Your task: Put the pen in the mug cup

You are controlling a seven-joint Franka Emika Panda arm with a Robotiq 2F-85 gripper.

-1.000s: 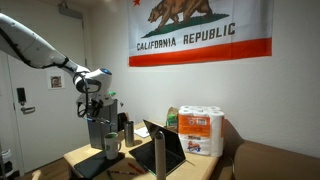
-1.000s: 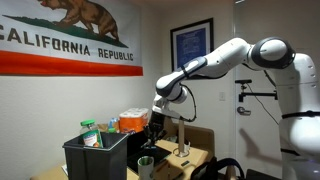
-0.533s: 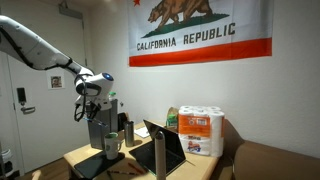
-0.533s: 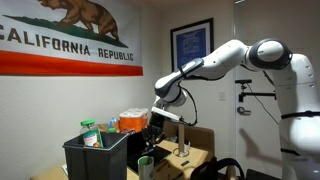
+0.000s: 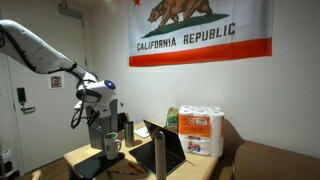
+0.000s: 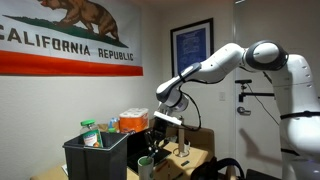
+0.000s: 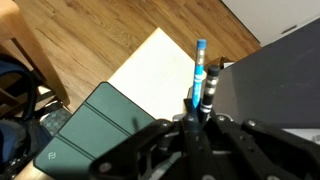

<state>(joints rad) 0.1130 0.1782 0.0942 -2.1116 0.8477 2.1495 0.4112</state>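
The gripper (image 7: 196,112) is pinching the pen (image 7: 199,70) between nearly closed fingers, so the pickup looks done. What is remaining is carrying it over and dropping it into the mug cup (image 5: 112,146). In the wrist view the pen is pointing toward twelve o'clock, slim, with a blue cap and a lighter lower section. In an exterior view the mug cup is sitting at about five o'clock from the claw, lower down and apart from it.

Flag (image 5: 203,33): hung on the wall, upper centre.
Paper towel pack (image 5: 201,131): set right of the laptop (image 5: 166,150).
Framed picture (image 6: 191,45): hung upper centre.
Green folio (image 7: 85,125): laid lower left, beside the bare table corner.
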